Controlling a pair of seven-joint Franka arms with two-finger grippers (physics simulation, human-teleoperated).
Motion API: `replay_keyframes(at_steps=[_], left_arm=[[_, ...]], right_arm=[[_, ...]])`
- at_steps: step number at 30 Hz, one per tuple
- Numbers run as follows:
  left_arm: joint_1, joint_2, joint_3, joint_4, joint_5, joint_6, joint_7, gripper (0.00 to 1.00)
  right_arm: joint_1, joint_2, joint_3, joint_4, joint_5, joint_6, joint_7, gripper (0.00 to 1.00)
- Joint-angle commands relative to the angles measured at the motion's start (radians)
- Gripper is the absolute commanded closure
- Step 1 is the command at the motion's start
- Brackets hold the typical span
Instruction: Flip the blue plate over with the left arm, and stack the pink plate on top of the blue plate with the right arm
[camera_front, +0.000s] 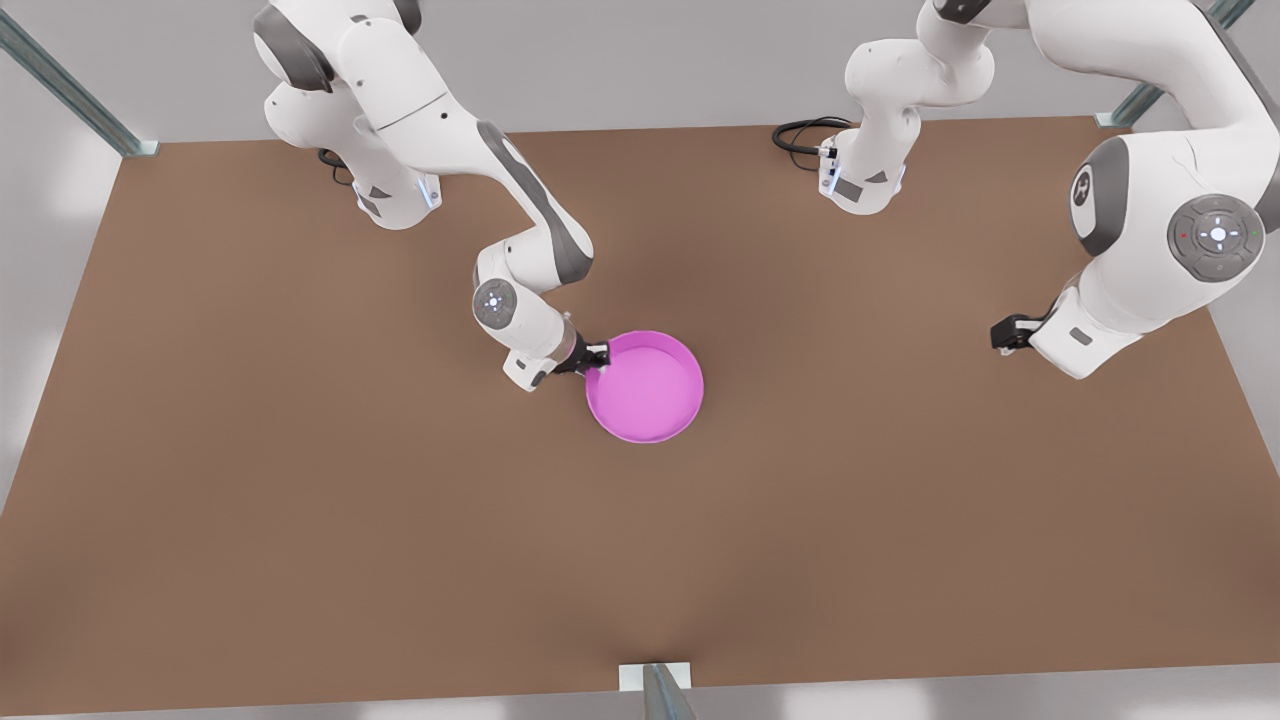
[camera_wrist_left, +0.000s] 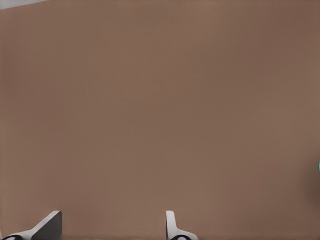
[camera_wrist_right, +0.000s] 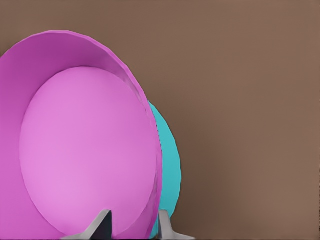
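The pink plate (camera_front: 645, 388) sits open side up near the middle of the brown counter (camera_front: 300, 520), with nothing lying in its lighter pink inside. From the right wrist view a sliver of the blue plate (camera_wrist_right: 167, 165) peeks out from beneath it, so the pink one rests on top of the turquoise one. The right tool (camera_front: 597, 357) is at the plate's rim on the front view's left side, its fingers (camera_wrist_right: 102, 226) straddling the pink wall, one inside and one outside, pinching the rim. All round the stack the counter is bare brown surface, with wide room out to every edge. Farther off, toward the front view's right, the left tool (camera_front: 1003, 334) waits above bare counter well apart from the plates, its fingers (camera_wrist_left: 47, 227) spread and holding nothing
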Motion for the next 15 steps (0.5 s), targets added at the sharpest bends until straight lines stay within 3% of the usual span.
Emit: replay_keyframes(at_steps=[1, 3, 5, 8, 10, 12, 15], left_arm=[[0.000, 0.000, 0.000, 0.000, 0.000, 0.000, 0.000, 0.00], [-0.001, 0.001, 0.000, 0.000, 0.000, 0.000, 0.000, 0.00], [-0.001, 0.000, 0.000, 0.001, 0.000, 0.000, 0.000, 0.00], [-0.003, 0.000, -0.002, 0.003, -0.015, 0.002, -0.002, 0.00], [-0.004, 0.000, -0.006, 0.004, -0.017, 0.018, 0.000, 0.00], [-0.004, 0.000, -0.009, 0.006, -0.017, 0.035, 0.000, 0.00], [-0.004, 0.000, -0.011, 0.013, -0.018, 0.035, 0.002, 0.00]], right_arm=[[0.000, -0.001, -0.001, -0.001, 0.001, -0.002, -0.001, 0.00], [-0.019, -0.053, -0.004, -0.006, -0.005, -0.016, -0.044, 0.00], [-0.088, -0.197, -0.022, -0.013, -0.025, -0.166, -0.092, 0.00], [-0.285, -0.335, -0.021, -0.015, -0.325, -0.289, -0.102, 0.00], [-0.488, -0.354, -0.013, 0.135, -0.531, -0.538, -0.187, 0.00], [-0.765, -0.312, 0.114, 0.459, -0.671, -0.925, -0.191, 0.00], [-0.812, -0.321, 0.147, 0.576, -0.676, -1.062, -0.205, 0.00]])
